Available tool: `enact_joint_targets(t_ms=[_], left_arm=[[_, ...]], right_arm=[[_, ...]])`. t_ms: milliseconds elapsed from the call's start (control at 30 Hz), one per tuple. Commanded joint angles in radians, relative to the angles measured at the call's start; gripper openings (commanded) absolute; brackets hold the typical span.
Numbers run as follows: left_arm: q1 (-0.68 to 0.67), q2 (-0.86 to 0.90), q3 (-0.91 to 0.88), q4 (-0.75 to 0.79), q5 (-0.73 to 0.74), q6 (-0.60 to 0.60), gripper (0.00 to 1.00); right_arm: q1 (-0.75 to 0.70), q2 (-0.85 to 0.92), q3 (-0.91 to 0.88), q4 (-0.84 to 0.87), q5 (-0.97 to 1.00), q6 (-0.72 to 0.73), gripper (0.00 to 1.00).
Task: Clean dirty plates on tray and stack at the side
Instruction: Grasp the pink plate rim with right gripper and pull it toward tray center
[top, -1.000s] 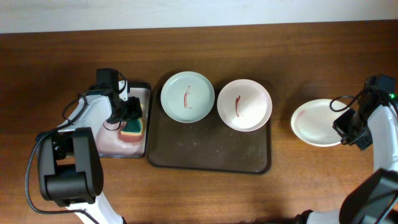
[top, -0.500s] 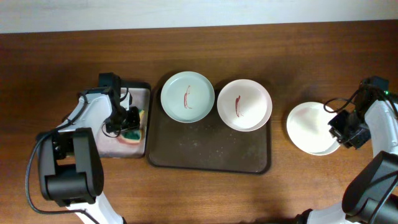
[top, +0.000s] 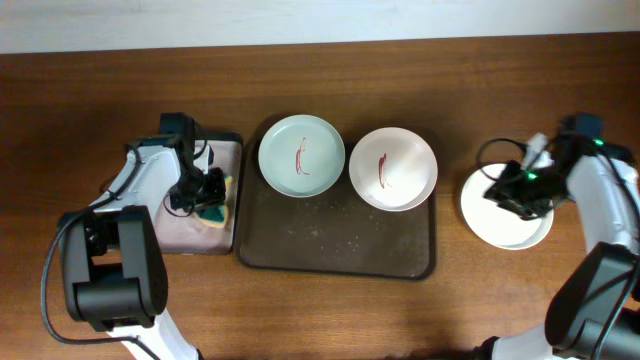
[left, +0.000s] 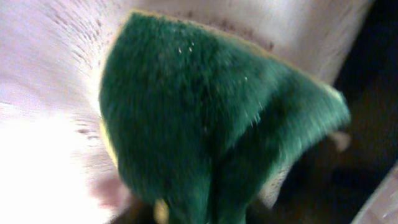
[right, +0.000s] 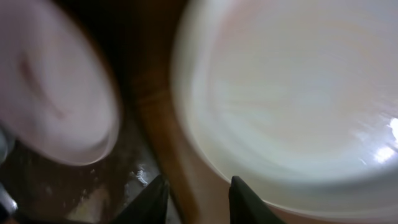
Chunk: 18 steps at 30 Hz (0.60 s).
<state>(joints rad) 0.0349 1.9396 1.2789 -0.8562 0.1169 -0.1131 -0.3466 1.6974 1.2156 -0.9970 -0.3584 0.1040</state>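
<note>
Overhead, from the left: left gripper (top: 207, 190) down in the small sponge tray (top: 180, 235), apparently pinching the green sponge (left: 211, 143), creased at the fold. Next, big brown tray (top: 335, 255) carrying green plate (top: 302, 155) and white plate (top: 392, 167), both streaked red. Far right, third plate (top: 505, 225) off on the table (top: 450, 80), right gripper (right: 198, 200) just above it, fingers apart, empty. Lift sponge clear of the rim; press flat along a streak; steady that plate by its edge.

I see room over the near half of the tray (top: 335, 250); the green plate (top: 302, 157) and white plate (top: 393, 168) fill its far half. A bare counter (top: 449, 232) strip lies between it and the right-hand plate (top: 485, 226).
</note>
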Motion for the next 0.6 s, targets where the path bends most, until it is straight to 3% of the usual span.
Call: enact_joint_targets(t_ms=[0,167,233,367,500,567], left_arm=[[0.000,-0.005,0.035,-0.018,0.003,0.002,0.70],[-0.001,-0.005,0.032,-0.044,0.003,0.002,0.64],[-0.001,-0.005,0.032,-0.047,0.003,0.002,0.61],[-0.001,-0.005,0.032,-0.047,0.003,0.002,0.55],[-0.001,-0.005,0.031,-0.047,0.003,0.002,0.55],[-0.001,-0.005,0.031,-0.047,0.003,0.002,0.55]], right_arm=[[0.114,0.005,0.014,0.056,-0.024,-0.074,0.37],[0.229,0.008,0.013,0.145,0.079,-0.058,0.41],[0.266,0.014,0.013,0.169,0.144,-0.040,0.47],[0.312,0.034,0.013,0.224,0.221,-0.040,0.47],[0.330,0.071,0.013,0.293,0.221,-0.040,0.46],[0.333,0.097,0.013,0.333,0.221,-0.040,0.41]])
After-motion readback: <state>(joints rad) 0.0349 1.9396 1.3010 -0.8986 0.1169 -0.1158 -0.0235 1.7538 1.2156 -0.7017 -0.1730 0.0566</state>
